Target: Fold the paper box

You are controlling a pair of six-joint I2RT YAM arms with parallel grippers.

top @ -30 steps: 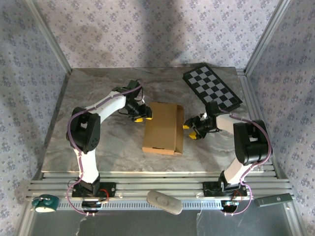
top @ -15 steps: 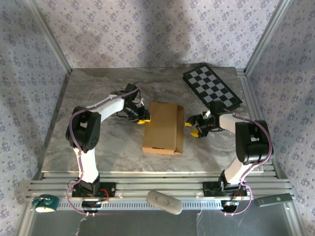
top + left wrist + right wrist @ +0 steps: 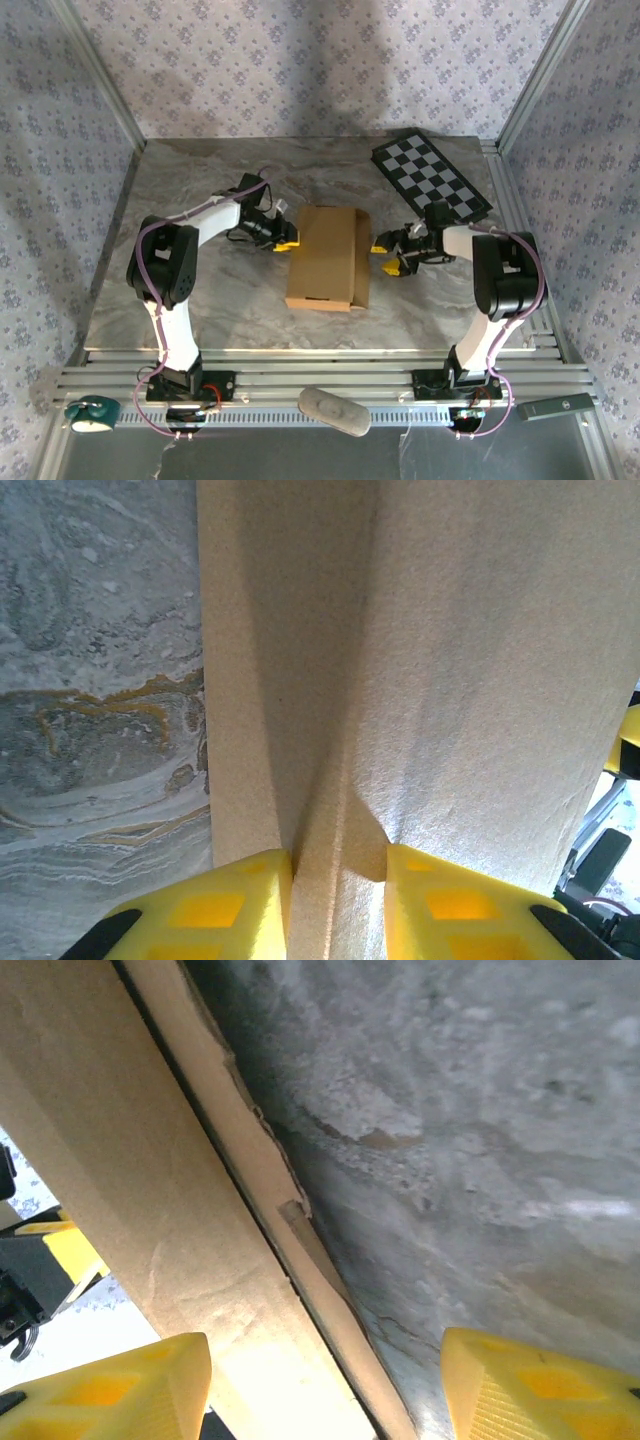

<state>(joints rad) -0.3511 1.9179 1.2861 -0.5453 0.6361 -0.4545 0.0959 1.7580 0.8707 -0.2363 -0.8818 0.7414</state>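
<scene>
- Marbled grey table [image 3: 215, 300], boxed in by floral-papered walls, is my working surface.
- Left gripper [image 3: 285, 243]: from my left wrist camera, its yellow fingers [image 3: 215, 915] stand narrow and are clamped on a cardboard panel of the paper box [image 3: 328, 258]. Cardboard fills the slim gap between them.
- Right gripper [image 3: 387, 256]: the jaws stand wide and hold nothing. My right wrist camera shows the box's edge and bare table between the two yellow fingers [image 3: 540, 1390].
- The paper box, plain tan cardboard, lies mid-table between the two grippers, with the left gripper at its left edge and the right gripper just beside its right edge.
- Checkerboard panel [image 3: 430, 177]: lies flat at the far right of the table, apart from the box.
</scene>
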